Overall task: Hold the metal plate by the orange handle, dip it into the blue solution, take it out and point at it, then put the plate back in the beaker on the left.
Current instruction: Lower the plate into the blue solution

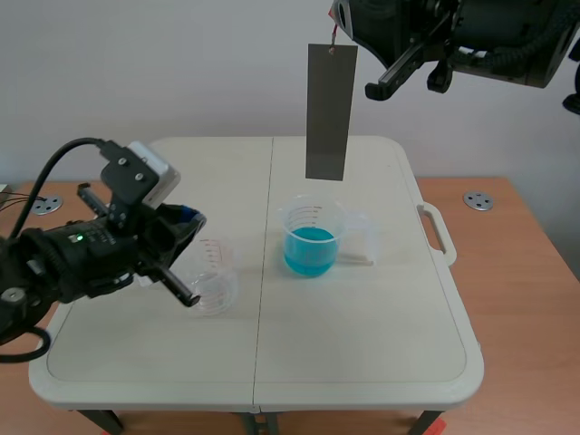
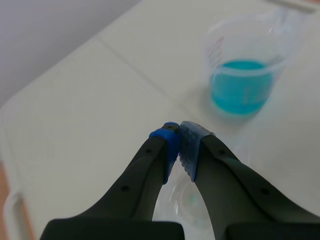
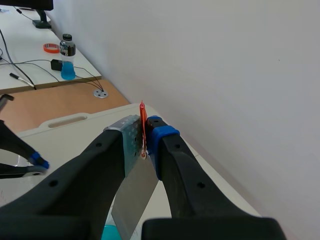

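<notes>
Hovering high, right fingers (image 3: 161, 135) grasp metal plate (image 1: 328, 109) by orange handle (image 3: 143, 122); left fingers (image 2: 169, 142) clenched.

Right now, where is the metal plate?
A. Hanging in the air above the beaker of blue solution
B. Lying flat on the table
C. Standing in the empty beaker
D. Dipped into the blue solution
A: the metal plate hangs from the raised right arm, whose jaws are shut on its orange handle. Its lower edge is clear above the beaker of blue solution.
</notes>
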Available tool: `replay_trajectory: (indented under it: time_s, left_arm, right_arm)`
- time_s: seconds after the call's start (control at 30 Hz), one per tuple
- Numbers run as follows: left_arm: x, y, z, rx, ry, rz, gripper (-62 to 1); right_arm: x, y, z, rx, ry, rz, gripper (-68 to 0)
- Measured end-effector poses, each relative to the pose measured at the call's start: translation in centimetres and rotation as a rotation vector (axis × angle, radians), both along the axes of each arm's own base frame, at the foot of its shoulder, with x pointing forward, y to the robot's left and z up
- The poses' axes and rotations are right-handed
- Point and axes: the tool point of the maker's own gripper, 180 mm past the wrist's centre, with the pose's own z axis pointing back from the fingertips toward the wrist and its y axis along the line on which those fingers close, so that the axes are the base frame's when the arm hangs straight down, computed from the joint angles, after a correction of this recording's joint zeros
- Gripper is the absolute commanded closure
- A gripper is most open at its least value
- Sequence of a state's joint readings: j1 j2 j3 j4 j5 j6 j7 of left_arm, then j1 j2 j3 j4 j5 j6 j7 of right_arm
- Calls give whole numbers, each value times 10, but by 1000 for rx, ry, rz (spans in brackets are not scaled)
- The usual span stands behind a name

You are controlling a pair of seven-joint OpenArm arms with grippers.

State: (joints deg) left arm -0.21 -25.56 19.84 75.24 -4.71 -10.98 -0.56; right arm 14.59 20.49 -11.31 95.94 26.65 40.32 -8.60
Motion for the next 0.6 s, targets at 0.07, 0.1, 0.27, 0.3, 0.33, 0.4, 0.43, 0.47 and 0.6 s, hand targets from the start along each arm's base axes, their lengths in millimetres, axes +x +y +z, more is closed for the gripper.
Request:
replay_trajectory:
  time_s: [0.07, 0.1, 0.27, 0.3, 0.33, 0.4, 0.43, 0.47, 0.6]
  left_arm:
    - [-12, 25, -7, 19, 24, 44, -12]
    - [-17, 36, -8, 30, 30, 64, -12]
    - [-43, 83, 3, 116, 37, 98, -12]
    - [-49, 90, 4, 136, 43, 100, -12]
    - [-57, 97, 3, 155, 56, 103, -12]
    - [-75, 110, -5, 190, 99, 112, -12]
    - [-85, 117, -11, 204, 127, 118, -12]
    - [-96, 123, -17, 217, 157, 126, -12]
    - [-136, 146, -37, 261, 259, 177, -12]
  right_arm:
    - [0, 0, 1, 3, -2, 1, -13]
    - [0, 0, 1, 3, -2, 1, -13]
    - [0, 0, 0, 3, 0, 0, -13]
    - [0, 0, 0, 3, 0, 0, -13]
    - [0, 0, 0, 3, 0, 0, -13]
    - [0, 0, 0, 3, 0, 0, -13]
    - [1, -1, -1, 3, 3, -1, -13]
    - [1, -1, -2, 9, 5, -1, -13]
    - [6, -6, -11, 35, 33, -10, -13]
